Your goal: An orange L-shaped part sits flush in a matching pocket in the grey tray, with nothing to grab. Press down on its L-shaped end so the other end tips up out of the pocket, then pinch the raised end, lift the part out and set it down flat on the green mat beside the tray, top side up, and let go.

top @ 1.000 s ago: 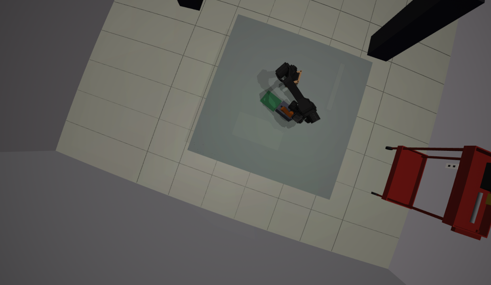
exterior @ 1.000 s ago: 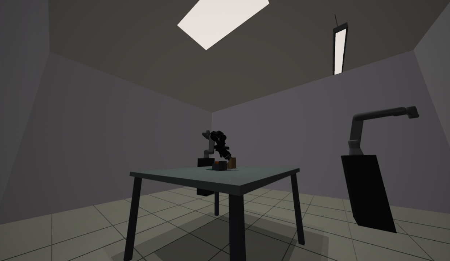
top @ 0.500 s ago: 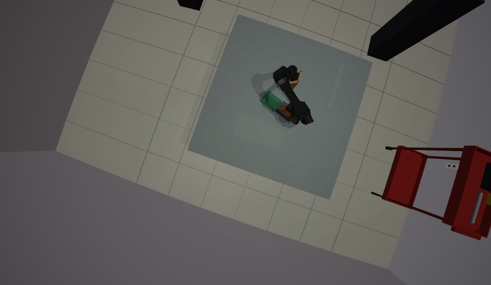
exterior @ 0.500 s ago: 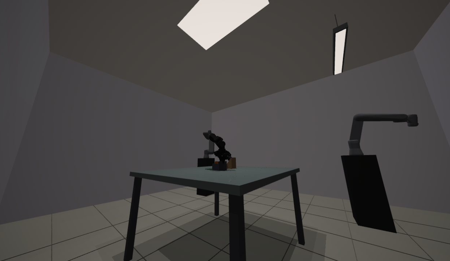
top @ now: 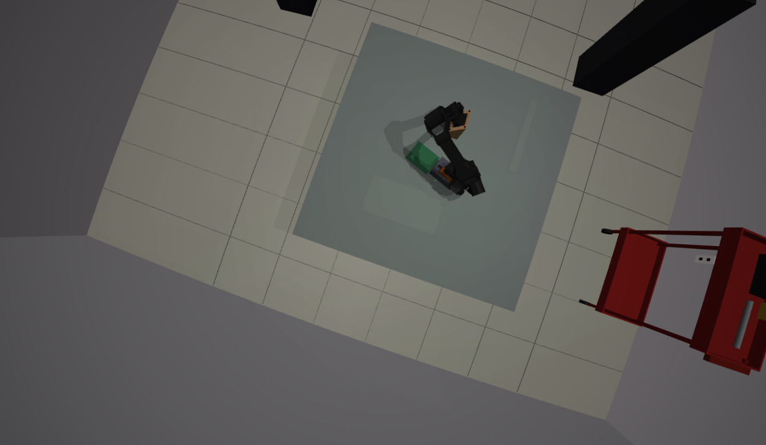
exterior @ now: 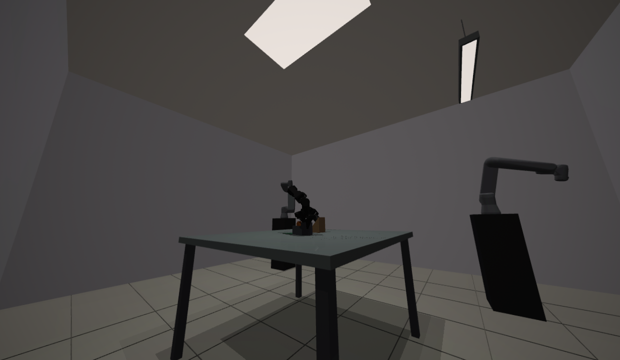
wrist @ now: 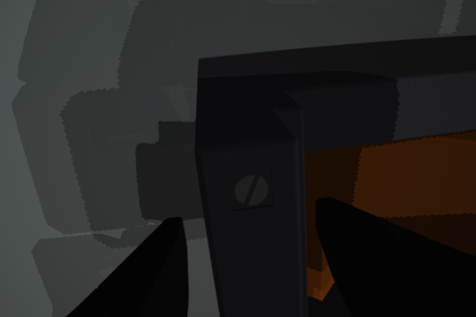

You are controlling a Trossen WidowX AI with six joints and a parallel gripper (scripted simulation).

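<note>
The orange L-shaped part lies in the pocket of the grey tray. In the wrist view its L-shaped end shows close below my right finger. My gripper is low over the tray's end, partly open and holding nothing. Its left finger is outside the tray wall and its right finger is over the orange part. I cannot tell whether the finger touches the part. The green mat lies right beside the tray. In the exterior view most of the tray's near side shows below the arm.
A brown block stands by the arm's base on the grey table. A red cart stands off the table to the right. A second arm on a black stand is away from the table.
</note>
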